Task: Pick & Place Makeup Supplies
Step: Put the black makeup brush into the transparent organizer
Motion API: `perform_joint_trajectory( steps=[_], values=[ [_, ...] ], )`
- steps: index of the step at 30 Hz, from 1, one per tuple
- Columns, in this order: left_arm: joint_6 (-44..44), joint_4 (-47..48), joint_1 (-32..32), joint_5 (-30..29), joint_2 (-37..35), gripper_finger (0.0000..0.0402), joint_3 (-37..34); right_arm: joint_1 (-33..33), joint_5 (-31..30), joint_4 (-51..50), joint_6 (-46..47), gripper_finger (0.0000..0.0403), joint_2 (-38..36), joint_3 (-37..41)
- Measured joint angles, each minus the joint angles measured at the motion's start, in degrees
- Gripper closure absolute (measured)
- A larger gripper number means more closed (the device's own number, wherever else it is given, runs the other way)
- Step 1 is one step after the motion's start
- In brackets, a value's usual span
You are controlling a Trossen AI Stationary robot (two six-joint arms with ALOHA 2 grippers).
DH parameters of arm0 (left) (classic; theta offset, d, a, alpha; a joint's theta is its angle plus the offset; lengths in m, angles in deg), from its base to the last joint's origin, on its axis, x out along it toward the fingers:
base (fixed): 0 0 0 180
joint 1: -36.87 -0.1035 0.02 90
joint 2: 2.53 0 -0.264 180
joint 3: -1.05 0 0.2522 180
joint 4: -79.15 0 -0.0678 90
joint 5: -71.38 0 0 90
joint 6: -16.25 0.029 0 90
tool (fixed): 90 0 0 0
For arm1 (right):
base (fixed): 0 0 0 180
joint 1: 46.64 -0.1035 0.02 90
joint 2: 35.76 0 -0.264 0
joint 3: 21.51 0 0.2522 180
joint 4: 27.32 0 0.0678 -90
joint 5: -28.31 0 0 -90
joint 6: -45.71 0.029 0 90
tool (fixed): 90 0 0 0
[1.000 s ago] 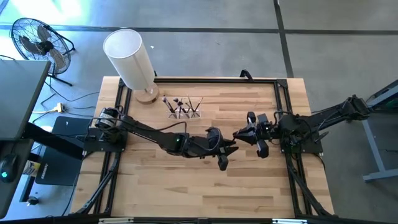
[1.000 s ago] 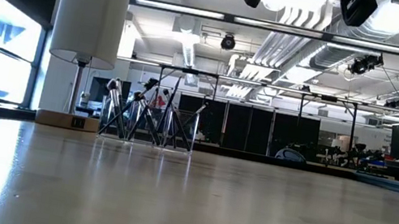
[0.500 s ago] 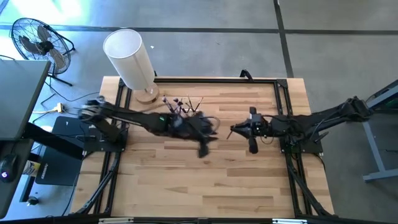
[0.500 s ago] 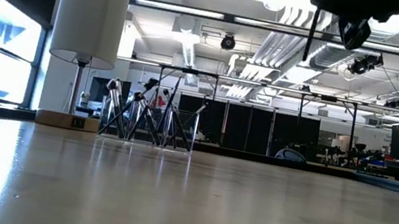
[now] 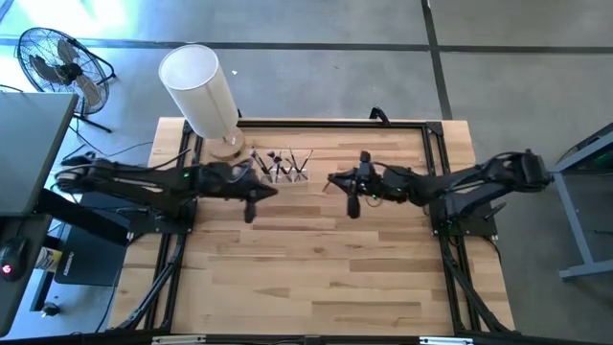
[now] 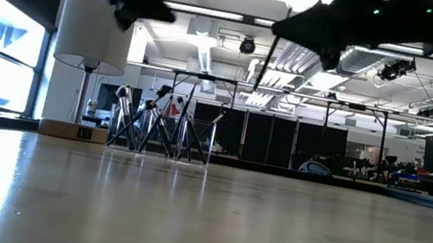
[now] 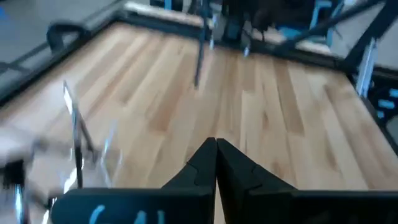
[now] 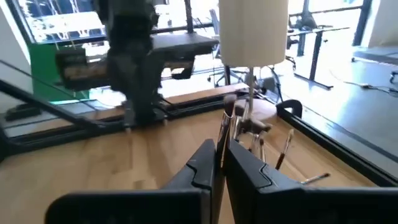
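Note:
A small clear holder (image 5: pixel 280 168) stands near the table's far edge with several makeup brushes (image 6: pixel 165 121) leaning in it, bristles up. My right gripper (image 5: pixel 331 182) hovers right of the holder, well above the wood, shut on one thin dark brush (image 6: pixel 265 60) that hangs below it. That brush also shows in the left wrist view (image 7: pixel 199 57). My left gripper (image 7: pixel 216 149) is shut and holds nothing; it hangs in the air left of the holder (image 5: pixel 262 190). My right gripper pinches the brush's upper end (image 6: pixel 274 41) between its two fingers. The fingers come level from the table's right side and lie across the brush. The brush hangs nearly upright below them, lower end slightly toward the table's left, clear of the table.
A tall white cylinder lamp (image 5: pixel 199 88) on a wooden base stands at the far left corner, close to the holder. Black frame rails (image 5: pixel 436 144) run along the table's edges. Bare wood (image 5: pixel 316 268) lies between the arms and the near edge.
My left gripper has pulled away from the table's middle toward the left and far edges, ending beside the holder. My right gripper, with the brush hanging below it, has gone toward the table's left edge and a little farther back, nearer the holder, sinking slightly.

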Motion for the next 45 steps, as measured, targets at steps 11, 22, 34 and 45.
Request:
perform_joint_trajectory(
  steps=[11,22,34,45],
  values=[
    [0.63,-7.91,0.11,-0.89,-17.32,0.0401,-18.8,6.32,7.53,-10.39,-6.65,0.0391,16.61,-23.82],
    [0.19,-0.53,0.11,0.12,-31.43,0.0401,-26.78,10.47,10.91,-16.93,-8.63,0.0391,24.52,-37.92],
    [4.66,15.37,0.11,1.08,-49.41,0.0401,-26.92,12.88,11.18,-17.03,-8.18,0.0391,25.48,-39.14],
    [4.64,10.66,0.11,4.36,-55.36,0.0401,-30.41,13.38,11.4,-15.99,-7.87,0.0391,28.85,-39.14]
  ],
)
